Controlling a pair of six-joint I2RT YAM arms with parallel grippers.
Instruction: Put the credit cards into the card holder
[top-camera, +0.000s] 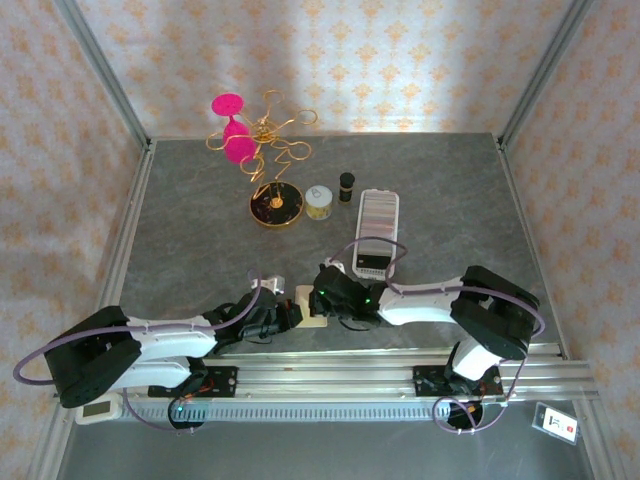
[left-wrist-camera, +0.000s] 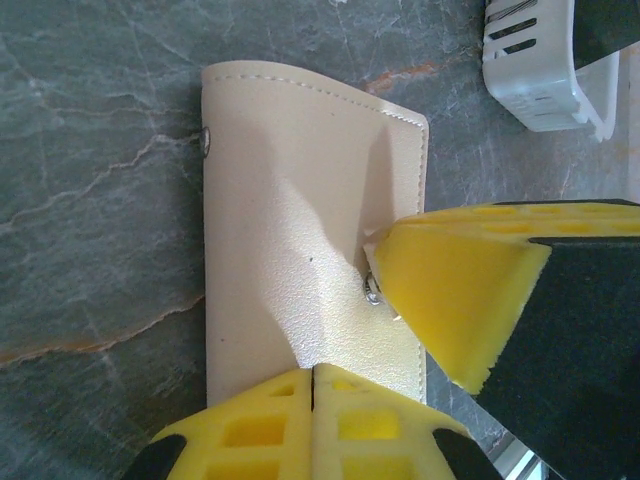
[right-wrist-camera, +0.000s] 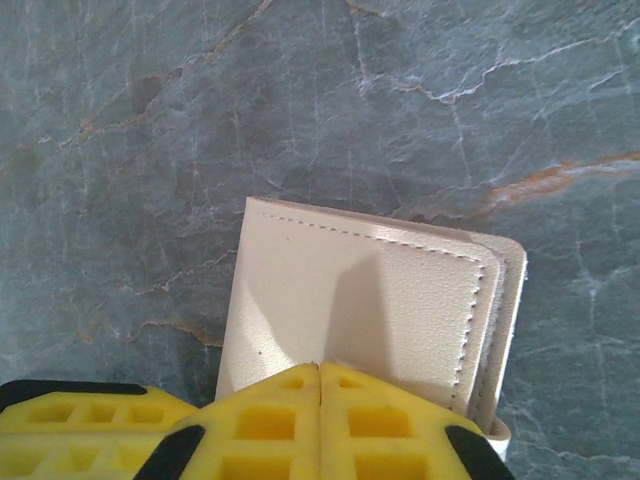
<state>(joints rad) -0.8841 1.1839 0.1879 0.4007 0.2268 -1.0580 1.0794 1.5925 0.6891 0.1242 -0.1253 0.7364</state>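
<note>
The cream card holder (top-camera: 313, 318) is lying folded on the grey tabletop (top-camera: 200, 220), close to its near edge, with both arms crowding in on it. The left end effector (left-wrist-camera: 312, 395) is sitting fully closed, its tips meeting over one end of the holder. The right end effector (right-wrist-camera: 320, 395) is likewise closed, and one of its yellow fingers (left-wrist-camera: 450, 290) is touching the holder beside the metal snap (left-wrist-camera: 372, 292). Whether either is pinching a flap cannot be told. With two closed tips working one small, smooth wallet, the holder is at risk of sliding or twisting on the tabletop instead of opening, and the fingers of knocking together. Farther off, a clear ribbed case (top-camera: 377, 230) and a gold wire stand (top-camera: 268, 150) are standing well apart.
</note>
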